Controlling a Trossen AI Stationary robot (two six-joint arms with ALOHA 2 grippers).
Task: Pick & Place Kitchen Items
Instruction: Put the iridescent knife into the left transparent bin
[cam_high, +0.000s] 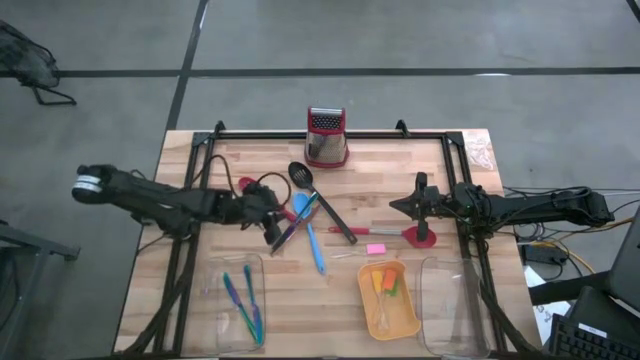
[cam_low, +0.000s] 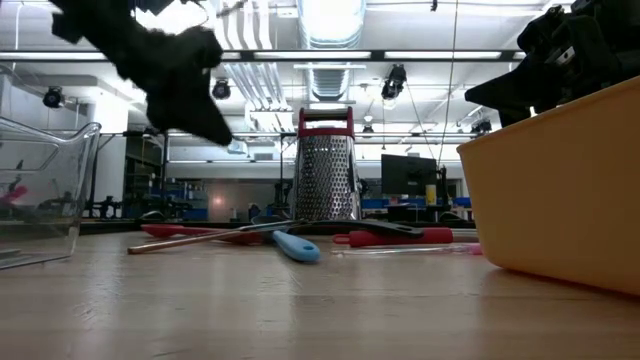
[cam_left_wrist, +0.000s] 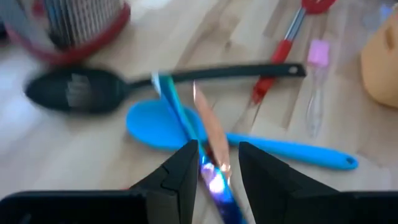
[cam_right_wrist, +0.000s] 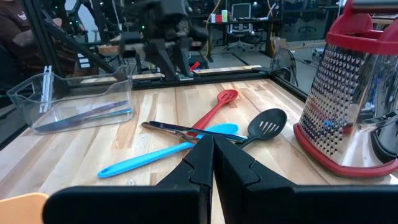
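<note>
- Near left of the bench (cam_high: 330, 320): clear tray (cam_high: 215, 275) with a few blue and green sticks (cam_high: 245, 300) lying inside.
- Left gripper (cam_high: 268, 228) over the utensil heap mid-bench, jaws partly spread with thin sticks (cam_left_wrist: 180, 112) lying below them. No pinch yet.
- Shiny blue and coppery, those thin sticks. Probably light, stiff and a bit slippery, so best held near mid-length to stop them pivoting.
- Just right: blue spatula (cam_high: 312, 245) and black slotted spoon (cam_high: 300, 176), crossed in the heap. Guessing light plastic, easiest grabbed by the handle.
- Further right: small pink piece (cam_high: 375, 248) beside the red spoon (cam_high: 395, 234).
- Right gripper (cam_high: 420, 207) hanging by the red spoon's head, jaws pressed together, nothing in them.
</note>
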